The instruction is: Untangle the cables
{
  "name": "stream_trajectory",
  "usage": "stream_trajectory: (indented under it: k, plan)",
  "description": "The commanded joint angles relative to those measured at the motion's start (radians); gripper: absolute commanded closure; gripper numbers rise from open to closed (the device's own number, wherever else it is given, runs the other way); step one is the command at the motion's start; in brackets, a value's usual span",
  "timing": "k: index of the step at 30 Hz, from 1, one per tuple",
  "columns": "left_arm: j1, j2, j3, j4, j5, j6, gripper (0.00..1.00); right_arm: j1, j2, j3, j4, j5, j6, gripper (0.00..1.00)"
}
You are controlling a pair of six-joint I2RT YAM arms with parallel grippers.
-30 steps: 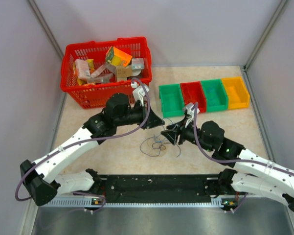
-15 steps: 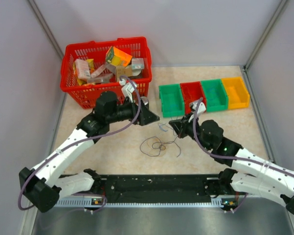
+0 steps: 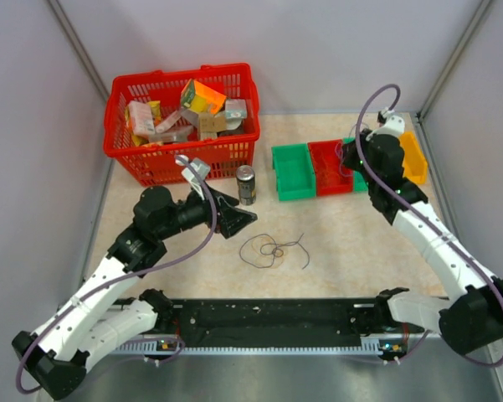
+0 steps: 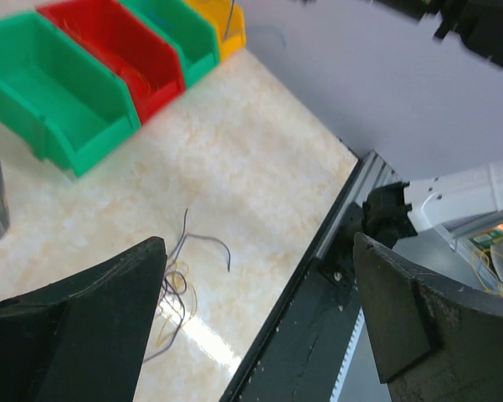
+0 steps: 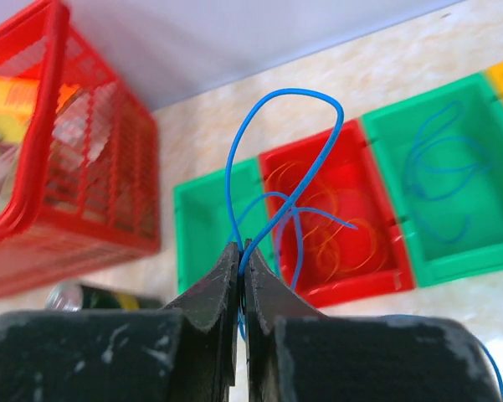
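The blue cable is hanging pinched tight in the right hand over the bins. I'd be lowering it well inside the green bin holding blue wires before letting go. The other cables are lying tangled on the tabletop near the left hand, which is spread wide and empty.

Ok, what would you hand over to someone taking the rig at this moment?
Left gripper: open, empty, near the tangle.
Right gripper: shut on a blue cable, held up over the bins.
Done: orange cables lie in the red bin, blue cables in the right green bin.
Left: drop the held cable, probably in that green bin, then separate the tangle on the table.
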Motion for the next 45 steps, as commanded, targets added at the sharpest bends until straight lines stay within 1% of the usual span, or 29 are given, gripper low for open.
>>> stream_trajectory:
  k: [1, 3, 5, 6, 9, 10, 12, 15, 19, 21, 23, 25, 27, 30, 33, 35, 37, 39, 40, 42, 44, 45]
  plan:
    - [-0.001, 0.033, -0.086, 0.127, 0.113, -0.065, 0.03, -0.108, 0.091, 0.123, -0.016, 0.055, -0.060, 1.00]
    - [0.000, 0.033, -0.122, 0.179, 0.141, -0.090, 0.03, -0.149, 0.145, 0.138, 0.032, 0.068, -0.095, 1.00]
    - [-0.001, 0.024, -0.146, 0.188, 0.144, -0.092, 0.03, -0.186, 0.208, 0.140, 0.091, 0.068, -0.097, 1.00]
    - [-0.003, 0.015, -0.151, 0.185, 0.144, -0.087, 0.03, -0.206, 0.244, 0.135, 0.152, 0.051, -0.098, 1.00]
    - [-0.006, -0.013, -0.148, 0.144, 0.120, -0.053, 0.03, -0.249, 0.373, 0.158, 0.242, 0.016, -0.103, 1.00]
    - [-0.010, -0.019, -0.142, 0.107, 0.112, -0.041, 0.03, -0.261, 0.413, 0.181, 0.250, 0.007, -0.120, 1.00]
    - [-0.024, -0.028, -0.142, 0.090, 0.101, -0.027, 0.02, -0.281, 0.517, 0.225, 0.250, 0.014, -0.138, 1.00]
    - [-0.036, -0.036, -0.148, 0.088, 0.095, -0.026, 0.03, -0.298, 0.607, 0.303, 0.184, 0.000, -0.126, 1.00]
    - [-0.042, -0.037, -0.154, 0.093, 0.084, -0.030, 0.03, -0.301, 0.653, 0.279, 0.214, 0.029, -0.132, 1.00]
    - [-0.044, -0.036, -0.153, 0.092, 0.084, -0.030, 0.03, -0.304, 0.679, 0.298, 0.184, 0.029, -0.135, 1.00]
    - [-0.047, -0.030, -0.150, 0.093, 0.087, -0.030, 0.03, -0.306, 0.712, 0.330, 0.132, 0.016, -0.137, 1.00]
    - [-0.047, -0.024, -0.150, 0.096, 0.089, -0.033, 0.05, -0.306, 0.745, 0.385, 0.009, 0.029, -0.118, 1.00]
    - [-0.047, -0.018, -0.148, 0.099, 0.089, -0.038, 0.07, -0.306, 0.752, 0.397, -0.063, 0.049, -0.102, 1.00]
    - [-0.047, 0.007, -0.150, 0.099, 0.084, -0.050, 0.11, -0.306, 0.726, 0.361, -0.079, 0.052, -0.097, 1.00]
    - [-0.046, 0.056, -0.148, 0.090, 0.107, -0.075, 0.13, -0.309, 0.732, 0.380, -0.127, 0.054, -0.106, 1.00]
    - [-0.047, 0.093, -0.145, 0.088, 0.144, -0.099, 0.15, -0.323, 0.763, 0.431, -0.198, 0.025, -0.100, 0.96]
    - [-0.046, 0.114, -0.148, 0.091, 0.170, -0.121, 0.16, -0.338, 0.780, 0.462, -0.241, -0.010, -0.100, 0.88]
    - [-0.053, 0.127, -0.157, 0.091, 0.170, -0.141, 0.16, -0.343, 0.763, 0.465, -0.259, -0.032, -0.109, 0.73]
    - [-0.055, 0.130, -0.162, 0.091, 0.169, -0.145, 0.16, -0.341, 0.750, 0.463, -0.267, -0.040, -0.117, 0.63]
    - [-0.064, 0.134, -0.169, 0.093, 0.158, -0.161, 0.16, -0.343, 0.707, 0.451, -0.281, -0.053, -0.130, 0.46]
    - [-0.084, 0.145, -0.176, 0.092, 0.143, -0.171, 0.14, -0.343, 0.648, 0.424, -0.286, -0.050, -0.146, 0.34]
    - [-0.093, 0.148, -0.176, 0.091, 0.135, -0.176, 0.14, -0.343, 0.619, 0.410, -0.293, -0.043, -0.158, 0.31]
